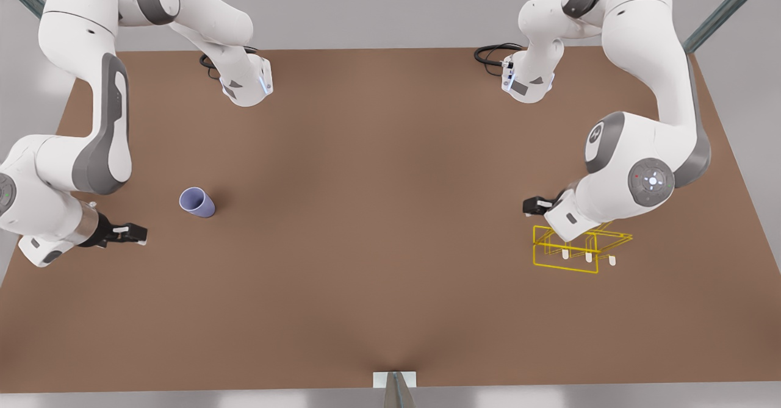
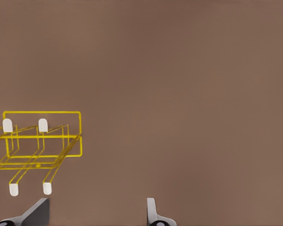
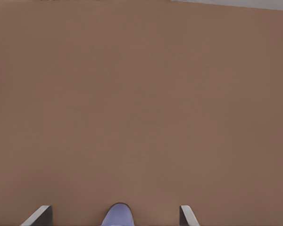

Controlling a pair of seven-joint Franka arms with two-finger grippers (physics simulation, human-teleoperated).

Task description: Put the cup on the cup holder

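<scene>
Cup (image 1: 197,202) stands upright on desk (image 1: 378,213), front view's left, well apart from cup holder (image 1: 573,250) at front view's right. Right end effector (image 1: 129,233) near cup, fingers spread, nothing gripped; in right wrist view cup rim (image 3: 119,215) sits between them. Left end effector (image 1: 532,205) hangs beside holder, fingers apart, empty, waiting. Cup looks light, rigid, smooth, so likely slippery. Best hold: squeeze across tapered wall, mid-height.

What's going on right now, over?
Right gripper open near the cup, which is on the table. Left gripper open over the cup holder. Nothing between cup and holder.
</scene>
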